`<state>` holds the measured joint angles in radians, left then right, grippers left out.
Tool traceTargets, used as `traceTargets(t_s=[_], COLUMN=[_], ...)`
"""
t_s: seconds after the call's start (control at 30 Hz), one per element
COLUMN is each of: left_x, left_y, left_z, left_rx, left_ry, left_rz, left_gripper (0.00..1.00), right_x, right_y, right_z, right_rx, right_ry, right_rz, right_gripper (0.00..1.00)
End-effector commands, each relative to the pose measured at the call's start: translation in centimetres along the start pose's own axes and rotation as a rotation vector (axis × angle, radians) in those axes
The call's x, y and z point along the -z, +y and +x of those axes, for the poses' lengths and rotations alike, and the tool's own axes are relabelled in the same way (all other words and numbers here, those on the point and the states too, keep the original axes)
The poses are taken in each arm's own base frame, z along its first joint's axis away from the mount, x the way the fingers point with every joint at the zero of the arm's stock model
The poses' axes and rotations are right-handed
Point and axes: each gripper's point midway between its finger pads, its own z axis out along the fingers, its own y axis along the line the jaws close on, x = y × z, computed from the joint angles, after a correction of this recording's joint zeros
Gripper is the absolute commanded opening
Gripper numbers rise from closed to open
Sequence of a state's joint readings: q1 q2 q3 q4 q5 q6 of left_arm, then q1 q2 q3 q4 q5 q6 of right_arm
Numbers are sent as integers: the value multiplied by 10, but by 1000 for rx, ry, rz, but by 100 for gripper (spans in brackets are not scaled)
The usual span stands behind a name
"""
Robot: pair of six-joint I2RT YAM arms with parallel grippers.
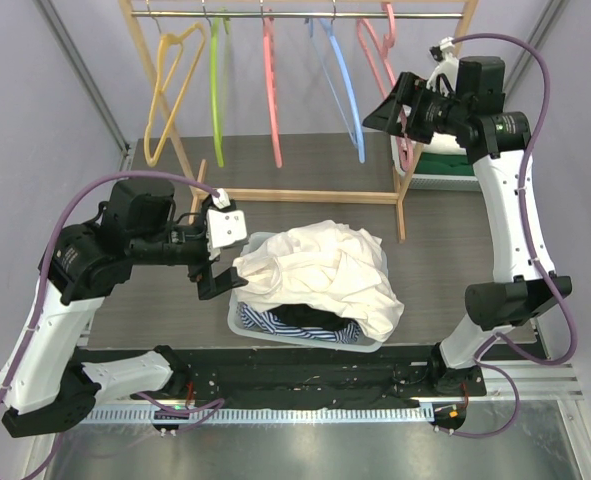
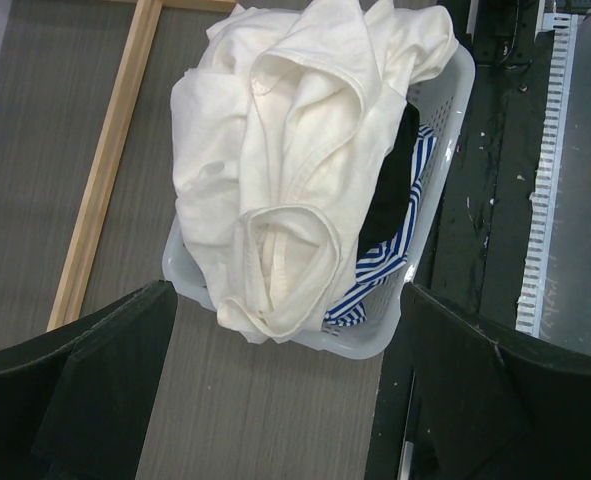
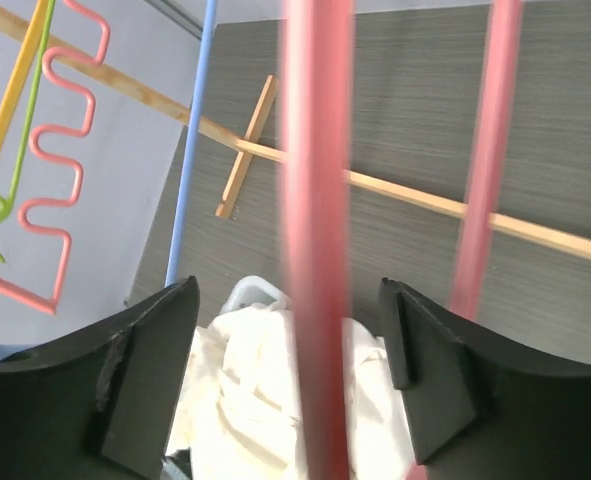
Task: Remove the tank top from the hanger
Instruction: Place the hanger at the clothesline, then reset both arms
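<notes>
I am holding my right gripper (image 3: pixel 287 290) high at the right end of the wooden rack (image 1: pixel 305 194), with its fingers standing well apart on either side of the thick bar of a pink hanger (image 3: pixel 315 150). The bar is running up through the gap between the pads, blurred in the wrist view, and I am seeing clear space on both sides of it, so the jaws are gripping nothing. A second, thinner pink bar is showing just to the right of it. The hanger itself is hanging bare. The white tank top (image 1: pixel 320 270) is lying crumpled in a heap on top of the pale plastic basket (image 1: pixel 275 335), which is sitting on the grey table (image 1: pixel 165 320) in front of the rack, between my two arms. The garment is spilling over the basket's rim on several sides, with its neck and arm openings turned upward. Under it a blue-and-white striped cloth (image 2: pixel 385 265) and a black cloth (image 2: pixel 395 180) are peeking out. I am hovering my left gripper (image 1: pixel 220 262) just beside the basket's left edge, pointing towards the heap, with its jaws spread wide and holding nothing; in the wrist view its dark fingers are framing the basket's near end without touching the cloth.
</notes>
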<state>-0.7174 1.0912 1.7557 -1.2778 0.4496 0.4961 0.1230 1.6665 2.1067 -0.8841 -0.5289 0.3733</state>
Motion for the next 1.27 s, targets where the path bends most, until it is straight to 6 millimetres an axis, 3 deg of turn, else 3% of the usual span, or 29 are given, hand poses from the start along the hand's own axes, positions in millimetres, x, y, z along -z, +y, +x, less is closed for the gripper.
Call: traceTargets(t_s=[0.0,0.17,0.3,0.33,0.4,0.43,0.5,0.57,0.6,0.63,0.67,0.7,0.77,0.8,0.87,0.9,1.1,1.23], left_x=[4,3,1,0,-1,-1,1,6,6,10,11,13,13,14,13,14,18,18], left_y=[-1,-1,3,5,9,10,11,13,14,14,17,20,22,24,23,23,28,31], left_z=[-9,-8,-7,-5,-3,-2,0,0,2,3,5,8,17,21,28,29,26,26], left_rx=[14,21,33,37,53,54,61,64,74,75,82,104,132,146,169,173,198,203], left_ry=[-34,-31,-26,-19,-18,-15,-15,-23,-18,-23,-20,-20,-15,-10,-5,-5,-27,-33], left_rz=[5,10,-7,-20,-38,-43,-55,-77,-83,-97,-120,-142,-173,-188,-198,-203,-221,-233], left_gripper=[100,100,100,100,100,100,100,100,100,100,100,100,100,100,100,100,100,100], right_x=[19,40,77,95,112,131,150,171,167,169,189,181,196,187,194,186,192,187], right_y=[13,28,48,60,65,71,54,45,30,28,36,21,22,13,16,8,8,-7], right_z=[-7,-19,-35,-42,-49,-53,-61,-54,-47,-41,-34,-23,-7,8,24,35,60,70], right_rx=[1,30,93,123,161,187,202,214,212,218,226,233,258,262,277,270,258,283], right_ry=[-40,-107,-211,-259,-318,-368,-440,-483,-473,-477,-518,-494,-510,-474,-475,-447,-471,-431], right_rz=[6,2,12,-1,25,40,177,261,312,318,312,345,344,352,325,329,288,337], right_gripper=[100,100,100,100,100,100,100,100,100,100,100,100,100,100,100,100,100,100])
